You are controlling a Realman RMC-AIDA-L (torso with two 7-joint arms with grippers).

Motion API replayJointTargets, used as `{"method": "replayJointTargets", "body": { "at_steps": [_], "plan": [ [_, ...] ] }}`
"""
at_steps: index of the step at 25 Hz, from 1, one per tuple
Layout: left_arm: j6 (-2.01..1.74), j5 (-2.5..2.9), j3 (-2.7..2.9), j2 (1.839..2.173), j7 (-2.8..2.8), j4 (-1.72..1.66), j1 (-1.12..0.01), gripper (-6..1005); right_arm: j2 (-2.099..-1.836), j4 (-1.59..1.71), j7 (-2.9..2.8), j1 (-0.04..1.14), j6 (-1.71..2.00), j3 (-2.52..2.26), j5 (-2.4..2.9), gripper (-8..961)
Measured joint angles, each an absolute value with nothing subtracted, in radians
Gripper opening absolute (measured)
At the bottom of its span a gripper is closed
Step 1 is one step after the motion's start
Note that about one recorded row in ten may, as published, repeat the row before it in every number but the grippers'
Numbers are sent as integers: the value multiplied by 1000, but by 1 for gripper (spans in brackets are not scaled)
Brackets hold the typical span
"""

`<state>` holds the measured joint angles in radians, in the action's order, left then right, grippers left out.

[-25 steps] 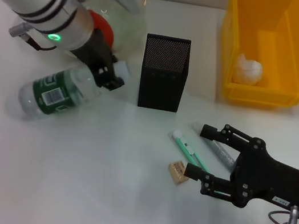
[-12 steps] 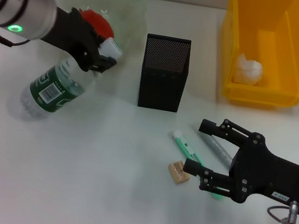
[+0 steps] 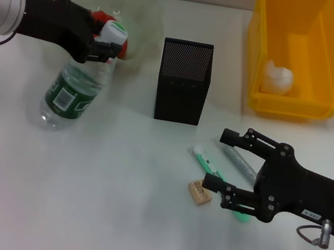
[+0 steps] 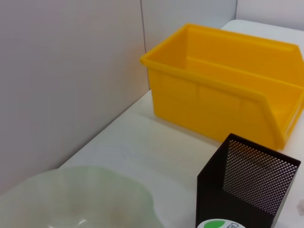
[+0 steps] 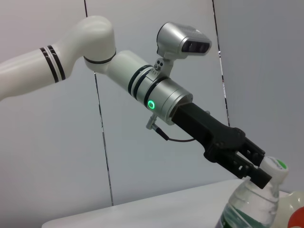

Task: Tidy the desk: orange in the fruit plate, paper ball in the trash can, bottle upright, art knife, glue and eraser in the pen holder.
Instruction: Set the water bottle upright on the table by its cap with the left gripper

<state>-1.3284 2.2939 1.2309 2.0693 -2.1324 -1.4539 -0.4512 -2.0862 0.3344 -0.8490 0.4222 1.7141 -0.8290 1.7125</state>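
Clear plastic, your bottle (image 3: pixel 77 88) is tilting at about ten o'clock on the desk (image 3: pixel 107 205), its white cap pinched in your left gripper (image 3: pixel 102 41) in front of the fruit plate (image 3: pixel 143 5) holding the orange (image 3: pixel 107 24). Your right gripper (image 3: pixel 228 165) is hovering at four o'clock, fingers spread wide over the art knife (image 3: pixel 208 165), glue (image 3: pixel 242 165) and eraser (image 3: pixel 199 191).

left gripper (image 3: pixel 102 42) has swung left and back, dragging the bottle (image 3: pixel 78 86) by its cap end: bottle went from lying near-flat on the desk (image 3: pixel 107 205) to steeply tilted, cap up against the fruit plate (image 3: pixel 142 10) rim beside the orange (image 3: pixel 101 19). right gripper (image 3: pixel 228 165) crept slightly left over the art knife (image 3: pixel 209 163) and glue (image 3: pixel 238 160), fingers spread
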Motion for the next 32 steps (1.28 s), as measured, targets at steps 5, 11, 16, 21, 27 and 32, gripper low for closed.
{"method": "replayJointTargets", "body": {
  "at_steps": [5, 11, 16, 21, 27, 32],
  "plan": [
    [-1329, 2293, 1222, 2069, -2126, -1455, -431, 438, -2086, 334, -849, 428, 1713, -828, 1712, 809],
    [-1328, 2243, 1220, 2069, -2113, -1460, -423, 438, -2087, 334, -849, 433, 1708, -832, 1712, 809],
    [-1323, 2178, 1196, 2070, -2078, -1453, -415, 438, -2087, 326, -849, 433, 1707, -832, 1712, 809],
    [-1308, 2103, 1164, 2070, -2033, -1447, -386, 439, -2088, 324, -849, 433, 1706, -831, 1712, 809],
    [-1299, 2103, 1160, 2069, -2026, -1447, -370, 439, -2088, 324, -849, 433, 1705, -832, 1712, 810],
    [-1299, 2103, 1160, 2069, -2026, -1444, -366, 439, -2088, 324, -849, 435, 1706, -833, 1712, 810]
  ]
}}
